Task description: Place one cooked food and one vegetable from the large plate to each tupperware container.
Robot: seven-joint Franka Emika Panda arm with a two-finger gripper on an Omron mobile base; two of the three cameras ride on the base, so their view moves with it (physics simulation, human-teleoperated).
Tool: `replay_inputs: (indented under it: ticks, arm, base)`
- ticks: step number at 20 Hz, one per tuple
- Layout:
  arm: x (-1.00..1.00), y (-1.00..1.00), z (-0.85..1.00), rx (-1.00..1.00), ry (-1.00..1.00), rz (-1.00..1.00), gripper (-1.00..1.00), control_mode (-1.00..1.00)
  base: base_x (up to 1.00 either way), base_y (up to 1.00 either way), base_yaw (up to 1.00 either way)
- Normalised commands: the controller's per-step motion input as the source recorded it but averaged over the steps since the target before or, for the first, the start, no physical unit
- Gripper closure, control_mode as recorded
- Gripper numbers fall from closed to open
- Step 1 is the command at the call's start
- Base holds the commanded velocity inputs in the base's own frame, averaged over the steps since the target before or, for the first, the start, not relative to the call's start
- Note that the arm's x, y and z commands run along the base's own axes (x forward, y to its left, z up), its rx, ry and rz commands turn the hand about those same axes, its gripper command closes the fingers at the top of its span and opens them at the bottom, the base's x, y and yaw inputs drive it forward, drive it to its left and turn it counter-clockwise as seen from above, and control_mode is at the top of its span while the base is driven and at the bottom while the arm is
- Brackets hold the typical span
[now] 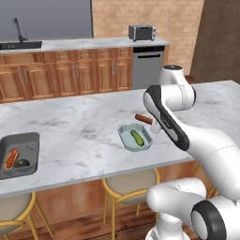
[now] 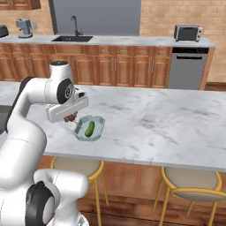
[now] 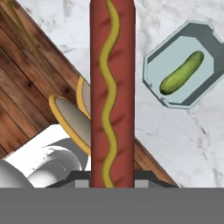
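while the gripper (image 1: 152, 123) clamped a hot dog (image 1: 143, 118) above the marble island (image 1: 79, 131), a pickle (image 1: 137, 137) lay in the pale container (image 1: 126, 137); brick wall (image 1: 140, 14) behind.

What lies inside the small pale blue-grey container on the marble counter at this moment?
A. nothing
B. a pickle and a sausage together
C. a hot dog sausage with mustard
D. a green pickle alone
D: the pale blue-grey container holds one green pickle, while the sausage with mustard is in the hand, not yet in the container.
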Motion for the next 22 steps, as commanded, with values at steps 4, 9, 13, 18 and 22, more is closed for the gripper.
replay_inputs:
  ticks: [4,9,13,18,22]
  arm:
    - [0.0,0.0,0.0,0.0,0.0,0.0,1.0,-1.0]
    - [0.36,0.05,0.0,-0.03,0.02,-0.06,1.0,-1.0]
    - [0.69,0.25,-0.04,-0.03,0.02,-0.52,1.0,-1.0]
    - [0.44,0.32,-0.16,0.0,0.0,-0.64,1.0,-1.0]
    - [0.2,0.13,-0.11,0.09,0.0,-0.62,1.0,-1.0]
  base:
    - [0.0,0.0,0.0]
    - [0.0,0.0,0.0]
    - [0.0,0.0,0.0]
    - [0.0,0.0,0.0]
    - [0.0,0.0,0.0]
